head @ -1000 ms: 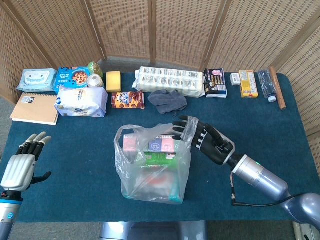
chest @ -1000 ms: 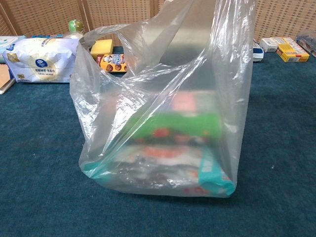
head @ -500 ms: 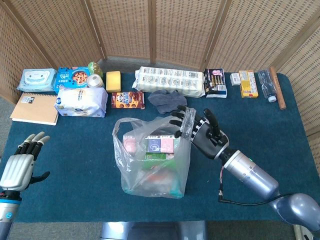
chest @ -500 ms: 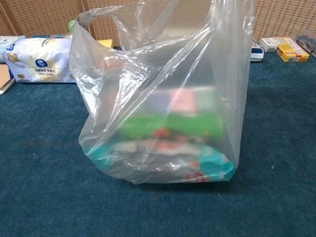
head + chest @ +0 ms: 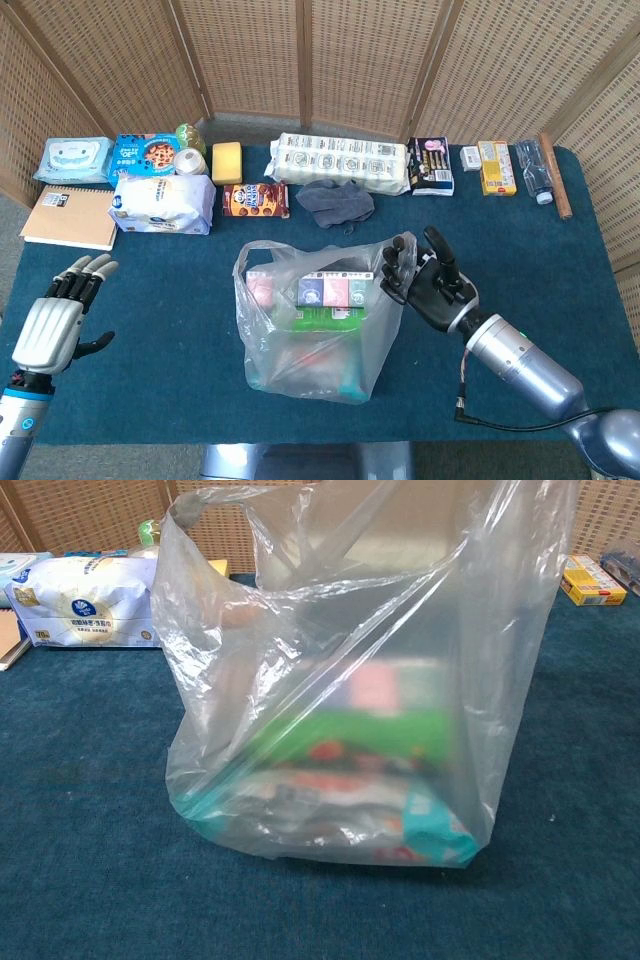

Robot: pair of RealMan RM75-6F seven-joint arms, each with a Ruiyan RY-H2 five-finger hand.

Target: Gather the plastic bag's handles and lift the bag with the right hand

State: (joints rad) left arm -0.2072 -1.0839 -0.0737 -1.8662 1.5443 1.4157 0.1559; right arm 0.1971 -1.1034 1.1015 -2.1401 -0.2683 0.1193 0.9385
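Plastic bag [image 5: 312, 320] sits in middle of blue worktop [image 5: 560, 260], full of boxes and packets, bottom resting down, not lifted yet.

Right hand [image 5: 425, 283] at bag's right top edge, fingers partly curled and pointing up, touching thin plastic there. Cannot tell if it really holds right handle.

Left handle [image 5: 250, 256] stands up alone, loose, well apart from right hand.

Left hand [image 5: 58, 318] far off at worktop's left edge, fingers apart, holds nothing.

Step now: gathering handles. Next move likely needs left hand to reach over to left handle, bring both handles together, right hand to squeeze tight, then go up.
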